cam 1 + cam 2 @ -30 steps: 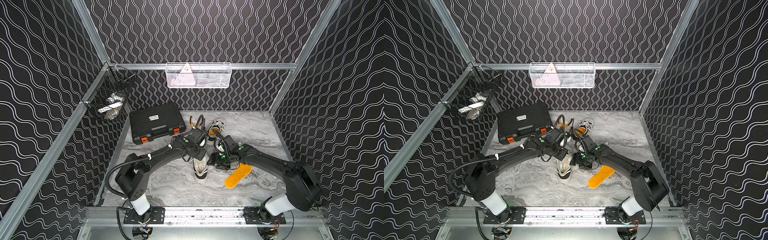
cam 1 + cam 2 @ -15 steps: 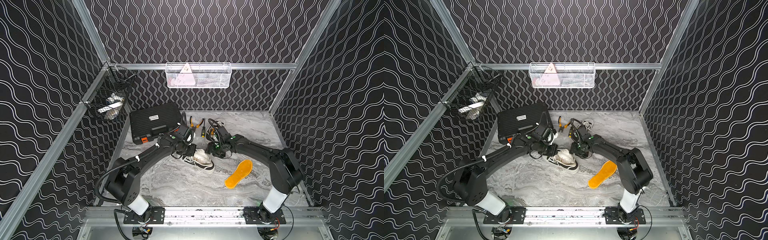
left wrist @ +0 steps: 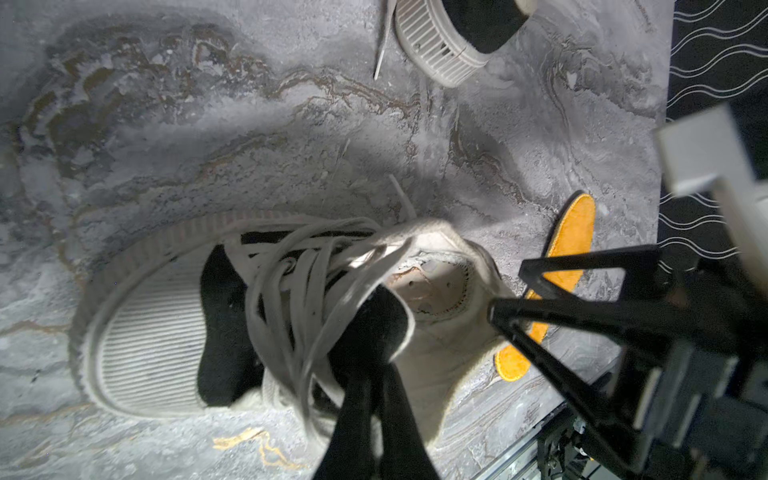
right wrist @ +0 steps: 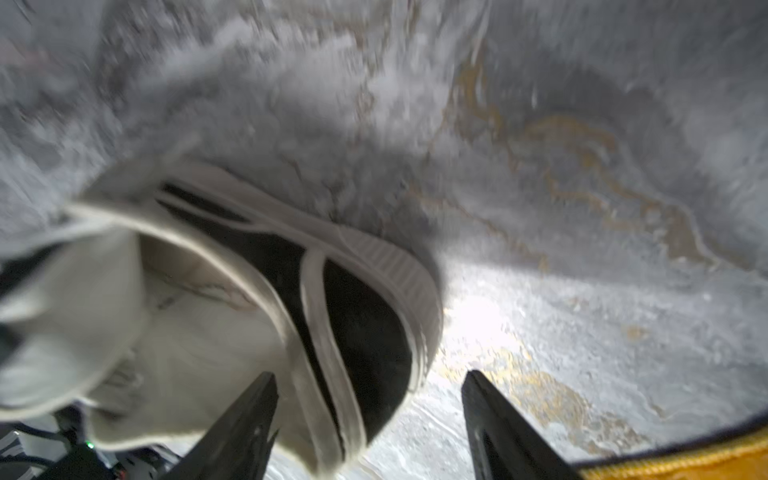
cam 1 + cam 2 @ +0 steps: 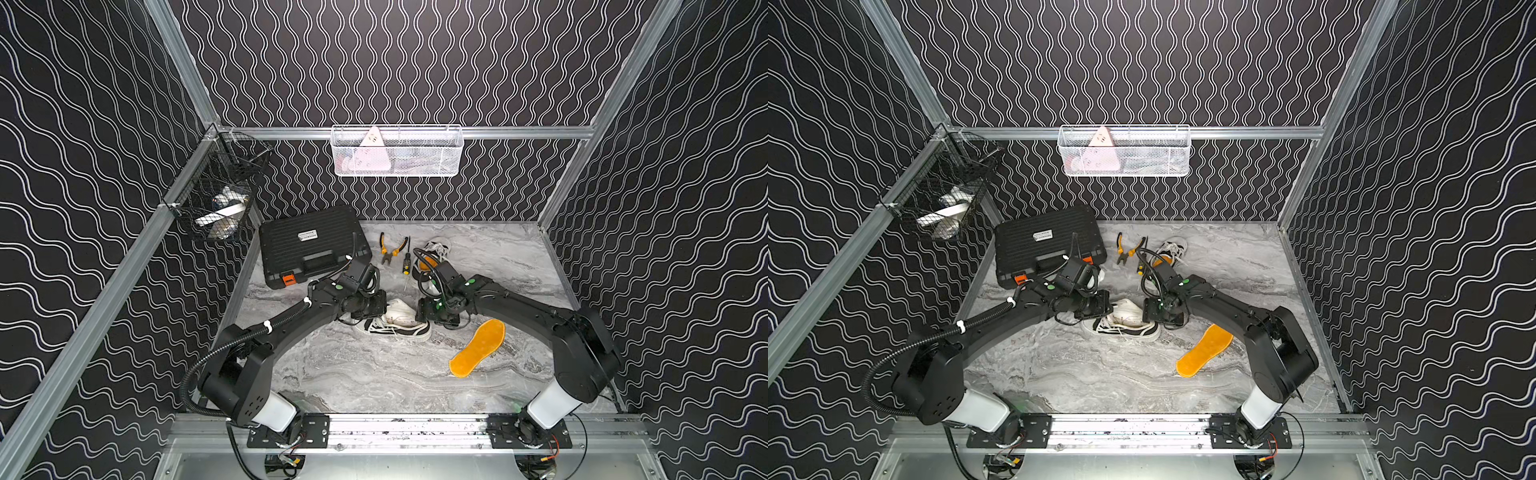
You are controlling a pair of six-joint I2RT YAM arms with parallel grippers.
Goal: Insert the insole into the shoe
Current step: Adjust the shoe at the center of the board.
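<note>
– Black fingers of the left gripper [image 3: 376,386]: what do they hold?
– They are pinched together on the black tongue of a white and black canvas sneaker [image 5: 395,324], among its loose laces. The sneaker sits on the grey marbled table [image 5: 374,382], between the two arms.
– And the right gripper [image 4: 370,374]?
– Its jaws stand apart, astride the sneaker's heel wall, with one finger inside the mouth and one outside. I cannot tell whether they press on it.
– Where is the insole?
– The orange insole [image 5: 478,348] lies flat on the table, near the heel on the robot's right and apart from the shoe. The inside of the shoe looks bare.
– Which step is this, then?
– By my reading, steadying the shoe and opening its mouth. The insole is not yet picked up.
– And next?
– Probably the left gripper lets go of the tongue while the right leaves the heel. The right would then take the insole by one end and feed it in toe first. The laces across the opening could snag it.
</note>
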